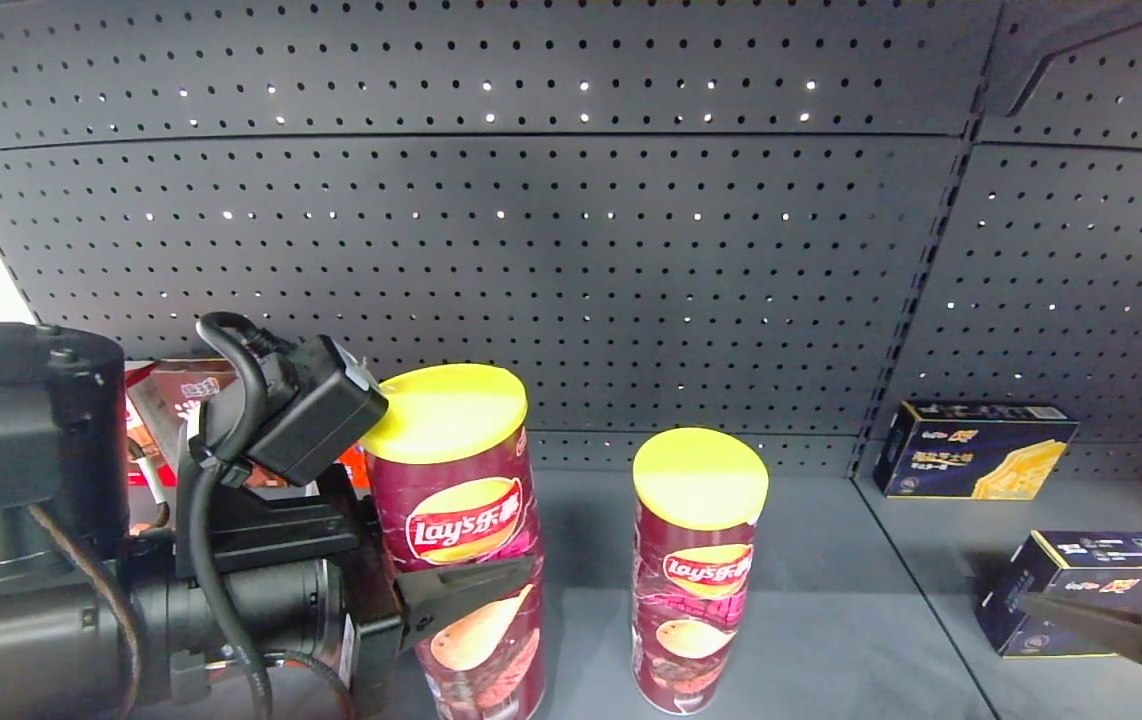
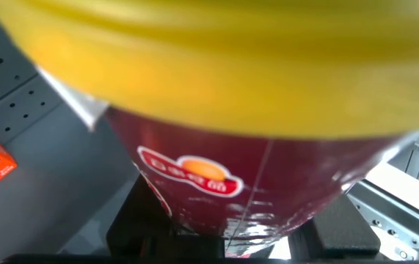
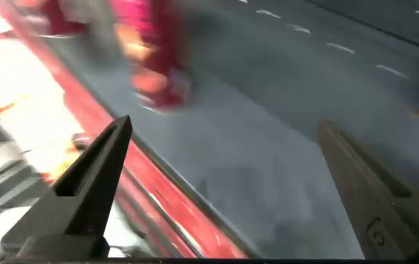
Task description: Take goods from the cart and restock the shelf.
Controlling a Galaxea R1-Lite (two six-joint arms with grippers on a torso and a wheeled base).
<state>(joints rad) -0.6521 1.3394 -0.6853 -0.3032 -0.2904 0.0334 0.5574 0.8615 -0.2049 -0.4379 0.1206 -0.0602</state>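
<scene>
Head view, L tool (image 1: 461,592) clamped on chips can (image 1: 459,515), R tool (image 3: 224,126) spread wide.

1. Left arm (image 1: 51,600), lower left of the head view: matte black, built of thick cylindrical housings, with a squarish black block on the upper one.
2. A black box-shaped camera module (image 1: 316,420) rides on the wrist. A thick black cable (image 1: 231,345) loops out of it, and a thinner brownish cable (image 1: 96,585) curves across the housings.
3. Left claw (image 1: 476,590): a flat, dark grey finger tapering to a narrow tip.
4. Right claw (image 3: 224,147): two dark grey wedge-shaped fingers (image 3: 92,191), one with a small round mark near its base.
</scene>
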